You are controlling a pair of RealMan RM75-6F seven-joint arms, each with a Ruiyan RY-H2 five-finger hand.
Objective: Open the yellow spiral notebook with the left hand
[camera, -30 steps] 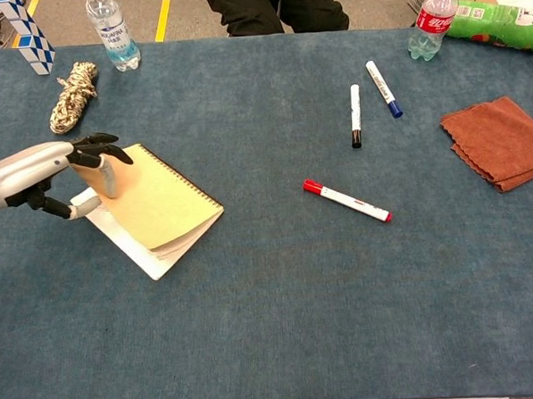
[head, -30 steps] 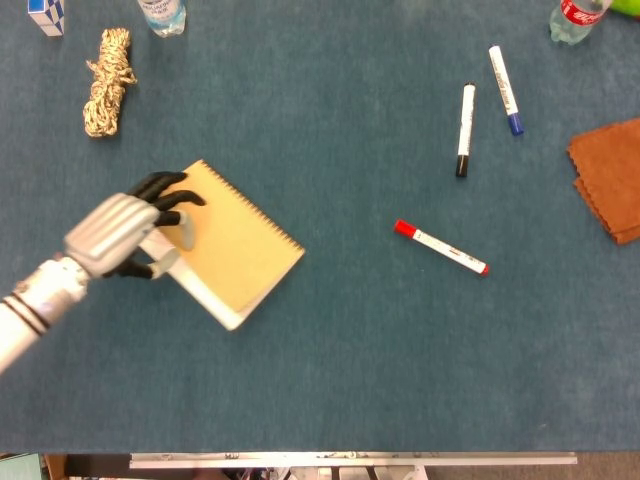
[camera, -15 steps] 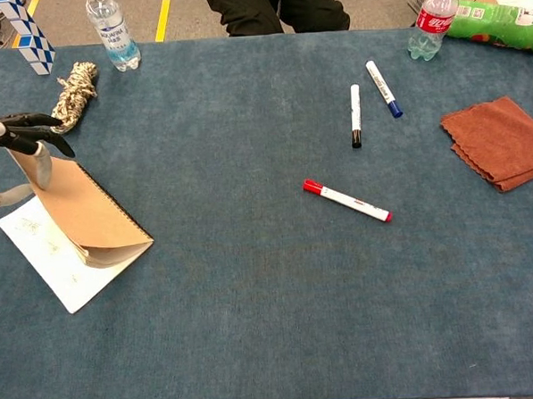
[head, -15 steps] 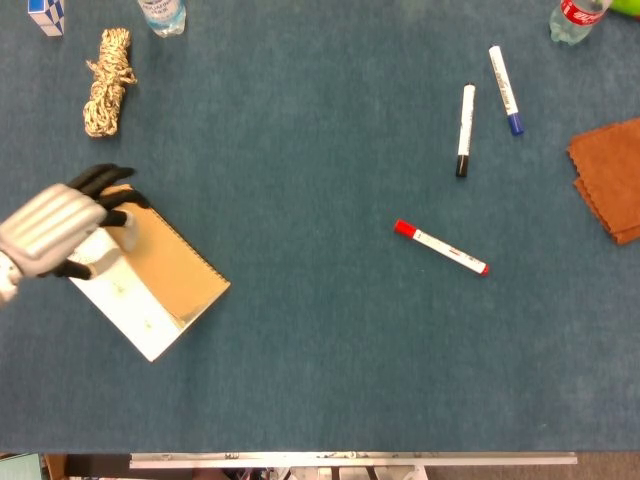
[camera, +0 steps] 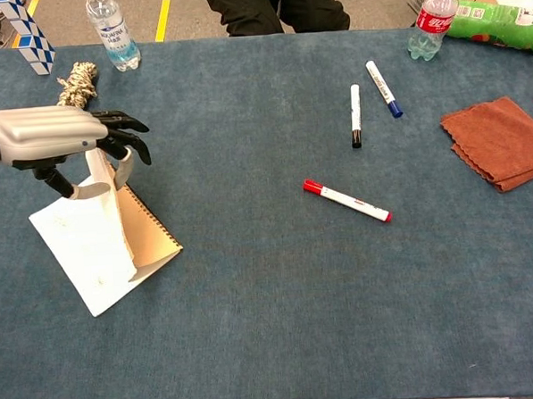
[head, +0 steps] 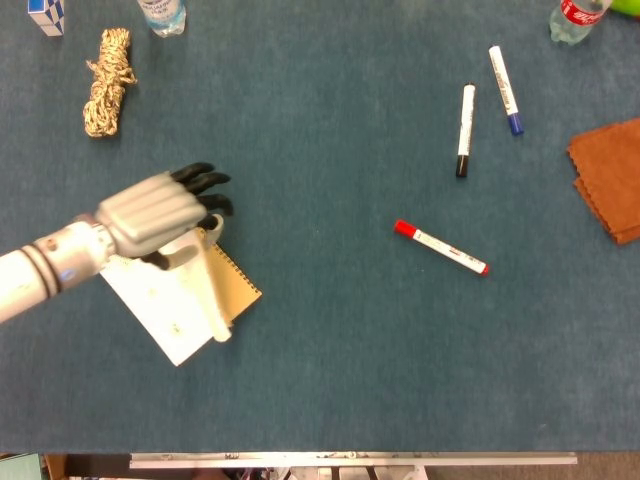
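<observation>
The yellow spiral notebook (head: 236, 290) (camera: 152, 234) lies left of the table's middle with its spiral along the right edge. Its cover stands steeply raised, and a white page (head: 160, 300) (camera: 83, 249) lies bare to the left of it. My left hand (head: 150, 215) (camera: 53, 135) hovers over the notebook's far corner and pinches the top of the raised cover between thumb and dark fingers (camera: 120, 140). Whether some pages rise with the cover I cannot tell. My right hand shows in neither view.
A coiled rope (head: 105, 80), a water bottle (camera: 110, 33) and a checkered cube (camera: 26, 38) sit at the far left. A red marker (head: 440, 248) lies mid-table, black (head: 465, 130) and blue (head: 503, 75) markers beyond it. A brown cloth (head: 610, 180) and red-capped bottle (camera: 428, 12) are far right.
The notebook's cover was already partly lifted a second ago. My left hand lifted the cover higher from its left edge, dragging the notebook left, then swung right; the cover now stands steeper and a white page is bare.
</observation>
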